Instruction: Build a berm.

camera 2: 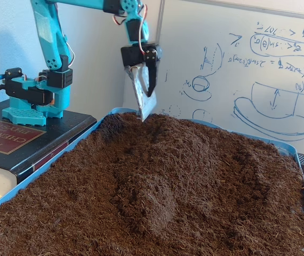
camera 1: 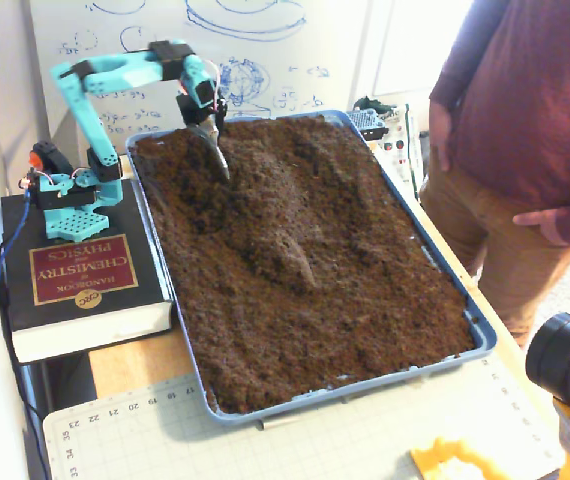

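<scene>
Pincer (camera 2: 143,109) hung tip-down above the soil at the tray's (camera 1: 480,330) far corner nearest the arm's base; jaw state couldn't be told. Berm (camera 1: 285,225) ran as a raised ridge along the tray's middle, away from that corner. Base sat on a book (camera 1: 75,280).

One fixed view looks down from high; another sits low, close; both share the tray (camera 1: 170,290).
</scene>
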Action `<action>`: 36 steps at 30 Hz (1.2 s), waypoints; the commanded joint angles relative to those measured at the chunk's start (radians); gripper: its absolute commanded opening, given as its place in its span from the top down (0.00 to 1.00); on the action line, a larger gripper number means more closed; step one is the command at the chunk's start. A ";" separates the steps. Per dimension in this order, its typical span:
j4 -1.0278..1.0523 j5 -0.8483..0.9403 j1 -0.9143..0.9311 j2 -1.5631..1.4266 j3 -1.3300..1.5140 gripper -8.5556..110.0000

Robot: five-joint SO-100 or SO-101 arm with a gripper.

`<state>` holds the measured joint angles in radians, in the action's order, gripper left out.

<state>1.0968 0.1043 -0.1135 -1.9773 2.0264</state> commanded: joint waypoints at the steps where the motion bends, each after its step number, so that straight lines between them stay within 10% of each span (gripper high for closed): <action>1: -0.034 0.235 0.152 -0.146 0.075 0.93; 13: -0.155 1.066 0.584 -0.060 0.425 0.92; 36: -0.426 1.014 0.854 0.324 0.397 0.92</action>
<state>0.8191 1.1674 0.6857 -1.7395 2.4298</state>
